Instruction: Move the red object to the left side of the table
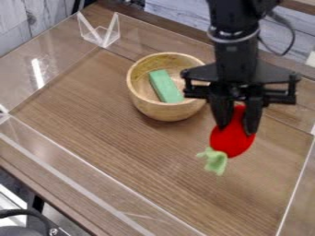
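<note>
The red object [231, 140], a small strawberry-like toy with a light green stem [215, 163] pointing down, hangs in my gripper [239, 123]. The black fingers [226, 115] point steeply down and are shut on its upper part. It is held over the right part of the brown wood-grain table [110, 138], to the right of and nearer the front than the wooden bowl [167, 88]. The top of the toy is hidden between the fingers.
The wooden bowl holds a green rectangular block [165, 86]. Low clear acrylic walls [50, 157] edge the tabletop, and a clear folded stand [99, 29] sits at the back left. Bare wood stretches to the left of the bowl.
</note>
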Action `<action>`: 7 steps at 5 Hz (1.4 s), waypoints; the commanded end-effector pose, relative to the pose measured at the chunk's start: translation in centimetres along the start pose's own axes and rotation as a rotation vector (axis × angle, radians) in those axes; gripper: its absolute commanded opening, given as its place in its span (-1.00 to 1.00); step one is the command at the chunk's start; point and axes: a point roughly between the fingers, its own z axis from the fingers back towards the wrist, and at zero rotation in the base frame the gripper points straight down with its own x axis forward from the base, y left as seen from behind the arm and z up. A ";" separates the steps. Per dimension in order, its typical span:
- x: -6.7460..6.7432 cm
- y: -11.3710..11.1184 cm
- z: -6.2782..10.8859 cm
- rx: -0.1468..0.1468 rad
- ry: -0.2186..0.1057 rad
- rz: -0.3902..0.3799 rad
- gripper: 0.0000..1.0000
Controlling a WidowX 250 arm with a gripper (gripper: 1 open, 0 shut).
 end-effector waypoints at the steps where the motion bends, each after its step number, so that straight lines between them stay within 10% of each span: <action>1: 0.4 -1.4 0.6 -0.022 -0.028 -0.026 -1.00; 3: -0.5 -2.8 -0.3 -0.031 -0.011 -0.074 -1.00; 5: -1.9 -2.3 1.2 -0.018 -0.030 0.038 -1.00; 7: -0.9 -1.5 2.6 -0.024 -0.020 -0.026 -1.00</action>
